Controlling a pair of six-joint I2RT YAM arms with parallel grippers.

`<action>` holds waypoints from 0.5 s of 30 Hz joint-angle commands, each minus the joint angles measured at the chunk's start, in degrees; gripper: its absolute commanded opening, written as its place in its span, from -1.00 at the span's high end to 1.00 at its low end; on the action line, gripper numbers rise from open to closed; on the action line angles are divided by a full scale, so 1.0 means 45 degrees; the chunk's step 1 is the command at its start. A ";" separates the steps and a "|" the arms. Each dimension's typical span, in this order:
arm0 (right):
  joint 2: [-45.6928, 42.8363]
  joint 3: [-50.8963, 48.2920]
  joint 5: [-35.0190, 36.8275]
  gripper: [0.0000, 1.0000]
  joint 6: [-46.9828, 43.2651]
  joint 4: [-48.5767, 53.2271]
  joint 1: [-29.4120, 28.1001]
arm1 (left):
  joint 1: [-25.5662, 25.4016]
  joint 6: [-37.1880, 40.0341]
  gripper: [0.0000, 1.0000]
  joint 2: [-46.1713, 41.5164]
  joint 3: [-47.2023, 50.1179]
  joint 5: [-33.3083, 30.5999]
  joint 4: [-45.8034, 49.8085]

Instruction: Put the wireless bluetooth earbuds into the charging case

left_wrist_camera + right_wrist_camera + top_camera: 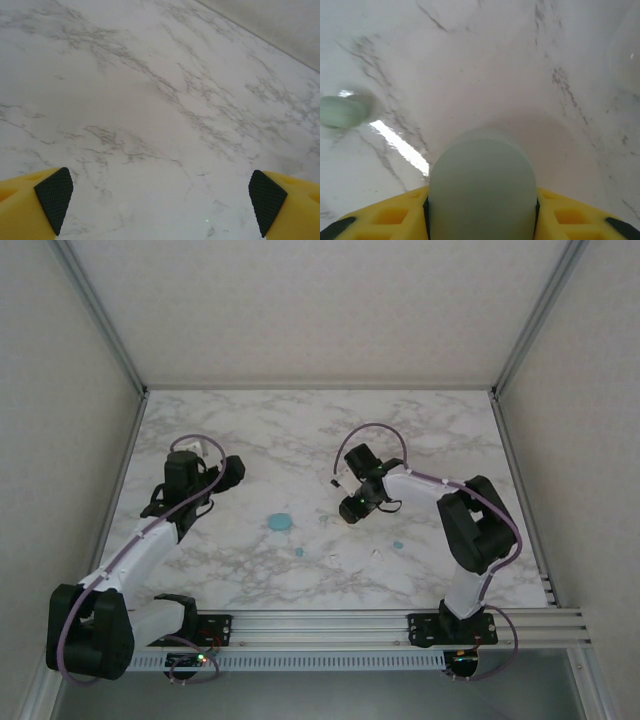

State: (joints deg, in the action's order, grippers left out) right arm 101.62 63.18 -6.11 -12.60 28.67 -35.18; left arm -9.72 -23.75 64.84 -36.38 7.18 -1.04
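Right wrist view: right gripper (482, 212) pinches a green case (482, 170) between its fingers, with a green bud (340, 111) lying close by on the table (485, 65). Left gripper (160, 195) hangs spread wide over the table. Mid-table, a teal bud (298, 552) lies just nearer than a teal case (280, 523).

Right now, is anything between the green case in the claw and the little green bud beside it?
Nothing visible: bare marble table separates the pale green case, held in the right gripper, from the small pale green earbud.
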 commanded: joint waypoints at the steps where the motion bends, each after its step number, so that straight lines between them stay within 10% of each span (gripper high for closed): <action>1: -0.1860 -0.0372 -0.1307 0.27 -0.0909 -0.1204 -0.0131 | -0.0206 -0.0973 -0.85 0.0077 -0.0940 0.1311 0.0391; 15: -0.6041 -0.1442 -0.3645 0.32 -0.3521 -0.4611 -0.0132 | -0.3176 -0.3444 -0.84 0.1153 -0.4155 0.4326 0.1033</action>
State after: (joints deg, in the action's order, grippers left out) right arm 76.03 58.04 -20.36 -25.58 12.32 -35.20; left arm -21.85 -36.01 69.01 -52.12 22.00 2.37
